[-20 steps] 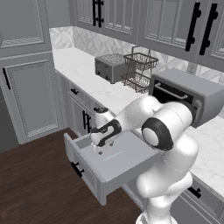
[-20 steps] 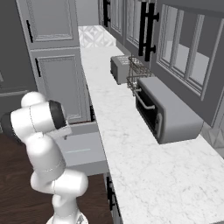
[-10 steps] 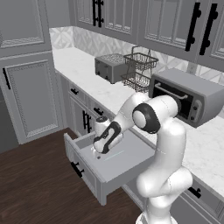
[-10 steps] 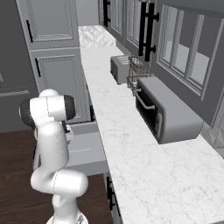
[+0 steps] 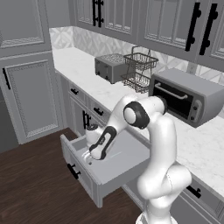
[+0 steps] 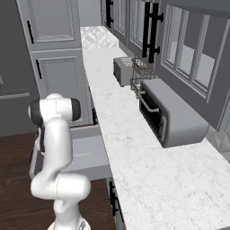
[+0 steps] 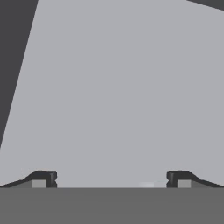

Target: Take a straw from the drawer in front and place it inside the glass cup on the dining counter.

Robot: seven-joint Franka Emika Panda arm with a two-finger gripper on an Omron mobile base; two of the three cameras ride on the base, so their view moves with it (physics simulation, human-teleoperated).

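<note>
The grey drawer [image 5: 124,168] stands pulled out below the marble worktop, its black bar handle [image 5: 73,171] on the front panel; the right base view shows the drawer [image 6: 87,152] from the other side. My gripper [image 5: 91,156] reaches down into the drawer's left part, close above the floor. In the hand view my gripper [image 7: 111,179] is open wide over the bare grey drawer floor [image 7: 113,96], nothing between its fingertips [image 7: 43,178]. A small pale patch [image 7: 146,184] lies low between them; I cannot tell if it is the straw. The glass cup and dining counter are out of view.
On the marble worktop [image 5: 83,70] stand a toaster [image 5: 109,68], a wire rack [image 5: 140,70] and a toaster oven [image 5: 188,96]. Grey cupboard doors [image 5: 28,96] rise at the left. Dark wood floor [image 5: 35,192] lies before the drawer.
The arm has stretched forward and lowered the hand deeper into the open drawer. The jaws have stayed open.
</note>
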